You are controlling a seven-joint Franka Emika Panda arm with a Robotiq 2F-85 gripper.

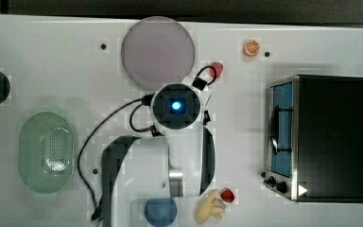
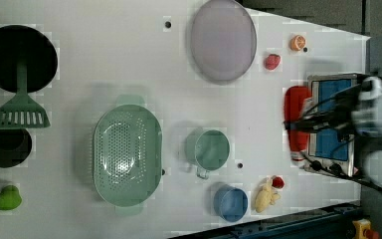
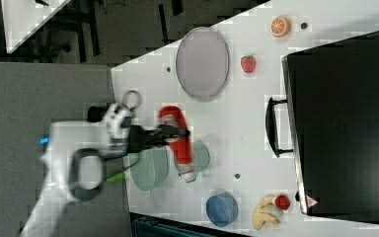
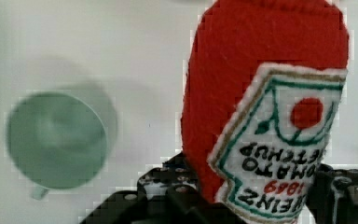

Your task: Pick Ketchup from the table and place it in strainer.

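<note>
Red ketchup (image 4: pixel 242 70) in gripper (image 4: pixel 242 205); label "HEINZ TOMATO KETCHUP 1869".

ketchup (image 4: pixel 261 93) bottle's ends cut off in wrist view, arm (image 2: pixel 378 114) blurred in left view

red ketchup (image 4: pixel 242 88) with a white label edged green and gold, black lettering and a red dot, a pale mint strainer (image 2: pixel 127 154) dotted with holes, a green cup (image 4: pixel 56 140), the last two on a white table (image 2: pixel 104 64).
</note>
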